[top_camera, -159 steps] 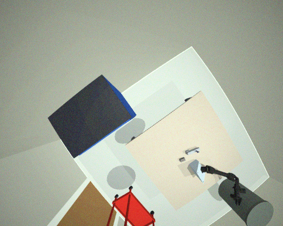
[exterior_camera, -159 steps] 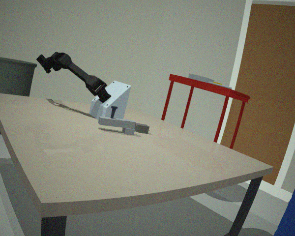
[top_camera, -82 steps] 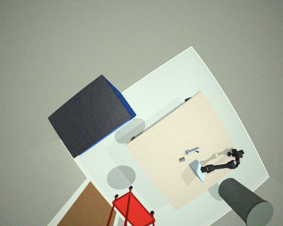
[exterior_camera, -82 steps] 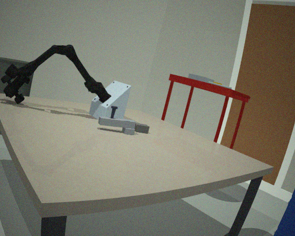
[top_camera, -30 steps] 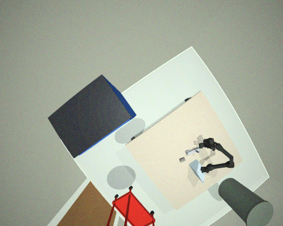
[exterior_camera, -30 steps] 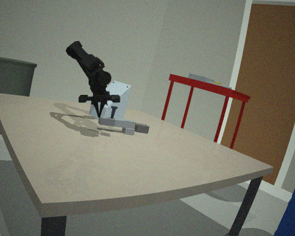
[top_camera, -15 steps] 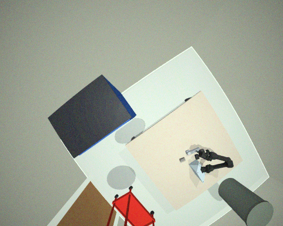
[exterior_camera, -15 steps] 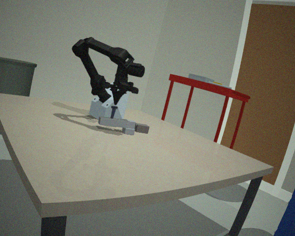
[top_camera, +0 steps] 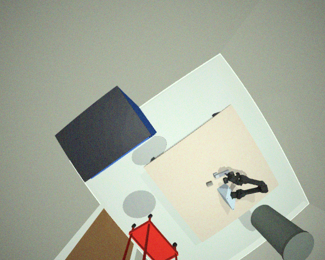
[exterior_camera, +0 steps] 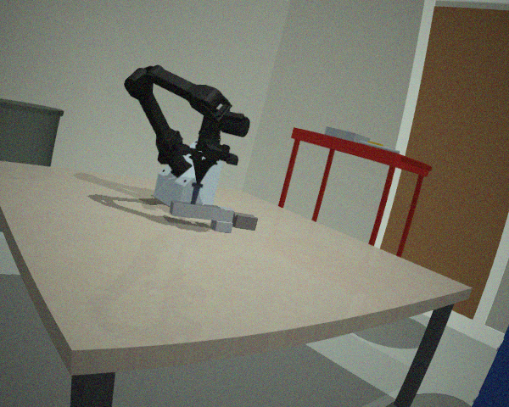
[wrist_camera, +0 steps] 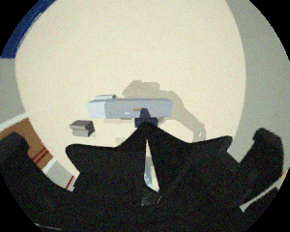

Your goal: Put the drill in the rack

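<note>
A long low grey block (top_camera: 220, 174) (exterior_camera: 198, 211) (wrist_camera: 155, 108) lies on the table, with a small lighter block (exterior_camera: 221, 226) at one end. A dark blue T-shaped piece (exterior_camera: 196, 193) (wrist_camera: 146, 119), which looks like the key, stands upright at the long block. My gripper (exterior_camera: 198, 182) (wrist_camera: 145, 124) is shut and empty, pointing down with its tips at the top of the dark piece; whether they touch is unclear. A small grey-brown box (top_camera: 209, 183) (exterior_camera: 245, 220) (wrist_camera: 82, 128) lies past the block's end. I cannot tell which part is the drill or the rack.
The pale blue wedge base (top_camera: 227, 195) (exterior_camera: 172, 189) of my arm stands close behind the block, on the wooden table (top_camera: 199, 154) (exterior_camera: 254, 284). Off the table are a red trolley (top_camera: 151, 239) (exterior_camera: 347, 146), a grey bin (top_camera: 272, 228) (exterior_camera: 19, 133) and a large blue-sided box (top_camera: 103, 134).
</note>
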{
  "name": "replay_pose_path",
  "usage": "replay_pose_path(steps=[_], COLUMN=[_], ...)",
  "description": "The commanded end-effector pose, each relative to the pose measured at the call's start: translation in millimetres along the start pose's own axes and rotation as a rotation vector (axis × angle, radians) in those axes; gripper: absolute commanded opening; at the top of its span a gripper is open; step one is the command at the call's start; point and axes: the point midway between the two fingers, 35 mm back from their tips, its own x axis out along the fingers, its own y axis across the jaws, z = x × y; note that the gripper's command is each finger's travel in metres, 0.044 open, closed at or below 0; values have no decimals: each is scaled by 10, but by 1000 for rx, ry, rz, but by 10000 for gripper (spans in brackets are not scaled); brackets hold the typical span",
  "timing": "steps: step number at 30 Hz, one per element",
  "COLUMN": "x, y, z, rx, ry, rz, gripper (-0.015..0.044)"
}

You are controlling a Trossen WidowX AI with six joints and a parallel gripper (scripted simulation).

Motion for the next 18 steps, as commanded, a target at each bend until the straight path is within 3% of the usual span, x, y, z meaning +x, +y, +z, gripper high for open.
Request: replay_pose_path(steps=[1, 18], x=[35, 94], y=[-3, 2], z=[-8, 18], rx=[-6, -6], ry=[-6, -6], rz=[-7, -8], gripper=[0, 0])
